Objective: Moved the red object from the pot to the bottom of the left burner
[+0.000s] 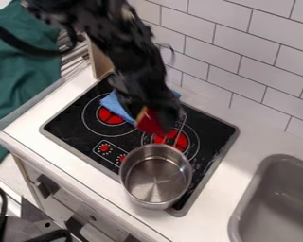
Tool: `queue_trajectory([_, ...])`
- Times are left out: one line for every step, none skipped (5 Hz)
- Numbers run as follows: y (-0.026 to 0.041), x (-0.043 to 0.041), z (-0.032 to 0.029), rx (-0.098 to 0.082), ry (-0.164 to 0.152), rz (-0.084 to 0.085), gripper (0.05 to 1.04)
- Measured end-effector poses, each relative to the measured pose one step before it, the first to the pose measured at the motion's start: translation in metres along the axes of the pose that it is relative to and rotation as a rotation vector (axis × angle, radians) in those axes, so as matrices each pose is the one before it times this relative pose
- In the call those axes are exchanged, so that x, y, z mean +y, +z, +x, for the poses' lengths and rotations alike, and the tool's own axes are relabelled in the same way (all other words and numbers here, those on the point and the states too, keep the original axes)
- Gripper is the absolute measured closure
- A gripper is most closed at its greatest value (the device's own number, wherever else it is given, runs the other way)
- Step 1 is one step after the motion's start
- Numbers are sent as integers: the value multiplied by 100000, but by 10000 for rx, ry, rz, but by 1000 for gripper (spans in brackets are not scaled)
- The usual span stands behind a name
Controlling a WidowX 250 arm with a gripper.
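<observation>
Apparently clamped on the red object (150,124), the jaws (160,123) hung over the stove (208,126), at twelve o'clock from the pot (155,178). That put the red object at about three o'clock from the left burner (111,116), with the right burner (175,139) toward its five o'clock. A blue cloth (118,105) lay at its eleven o'clock, partly hidden by the arm. The sink (273,201) sat in the counter (247,126), between the pot's three and four o'clock.
</observation>
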State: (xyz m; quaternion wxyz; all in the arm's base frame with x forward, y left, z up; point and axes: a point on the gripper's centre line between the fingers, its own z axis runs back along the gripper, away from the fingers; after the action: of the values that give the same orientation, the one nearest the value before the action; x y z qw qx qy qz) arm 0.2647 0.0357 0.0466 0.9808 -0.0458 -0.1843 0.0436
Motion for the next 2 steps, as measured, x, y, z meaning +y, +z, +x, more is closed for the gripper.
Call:
queue_trajectory([-977,4734,750,368,1205,104,227])
queue_trajectory([-2118,5005,-40,545,1169,18,227])
